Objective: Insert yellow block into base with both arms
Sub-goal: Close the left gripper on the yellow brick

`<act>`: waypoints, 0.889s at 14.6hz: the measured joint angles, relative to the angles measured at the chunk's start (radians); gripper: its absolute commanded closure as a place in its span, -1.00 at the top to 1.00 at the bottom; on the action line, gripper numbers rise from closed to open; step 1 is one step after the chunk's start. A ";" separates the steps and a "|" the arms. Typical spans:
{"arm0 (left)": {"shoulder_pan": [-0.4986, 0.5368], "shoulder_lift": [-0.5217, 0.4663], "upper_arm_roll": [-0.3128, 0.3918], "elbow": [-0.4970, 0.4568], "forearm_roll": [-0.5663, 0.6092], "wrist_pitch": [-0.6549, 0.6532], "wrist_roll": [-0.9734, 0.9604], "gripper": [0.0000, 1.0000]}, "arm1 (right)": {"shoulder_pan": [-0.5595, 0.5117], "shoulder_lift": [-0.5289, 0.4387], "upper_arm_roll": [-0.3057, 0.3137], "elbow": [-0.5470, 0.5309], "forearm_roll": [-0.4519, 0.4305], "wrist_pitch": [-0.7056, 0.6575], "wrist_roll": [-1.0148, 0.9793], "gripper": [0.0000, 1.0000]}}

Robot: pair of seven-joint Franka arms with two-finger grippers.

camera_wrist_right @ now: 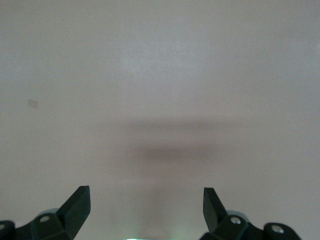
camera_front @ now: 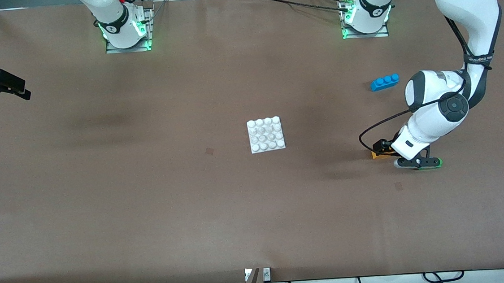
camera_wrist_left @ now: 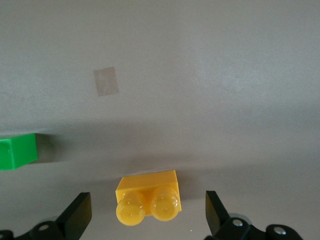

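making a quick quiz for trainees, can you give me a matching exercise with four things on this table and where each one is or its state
Things:
1. yellow block
2. base
3. blue brick
4. right gripper

Places or states:
A. near the table's middle
B. open over bare table
C. below the left gripper's open jaws
D. on the table toward the left arm's end, farther from the front camera than the yellow block

Pairs: 1-C, 2-A, 3-D, 4-B

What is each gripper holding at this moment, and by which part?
Nothing is held. The left gripper has open jaws above the yellow block without touching it. The right gripper is open over bare table.
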 measured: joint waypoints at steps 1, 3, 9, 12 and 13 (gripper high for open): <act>0.001 0.004 0.000 0.000 0.000 0.001 0.000 1.00 | 0.000 0.000 0.000 0.000 0.000 -0.002 0.000 1.00; 0.002 0.013 0.002 -0.002 0.000 0.009 -0.001 1.00 | 0.000 0.000 -0.001 0.000 0.000 -0.004 0.000 1.00; 0.005 0.046 0.008 -0.009 0.000 0.038 -0.042 1.00 | 0.001 0.000 0.001 0.000 0.000 -0.005 0.000 1.00; 0.005 0.051 0.008 -0.011 0.000 0.039 -0.056 1.00 | 0.001 0.000 0.001 0.000 0.000 -0.005 0.000 1.00; 0.005 0.053 0.008 -0.011 0.000 0.039 -0.058 1.00 | 0.001 0.000 0.001 0.000 0.000 -0.005 0.000 1.00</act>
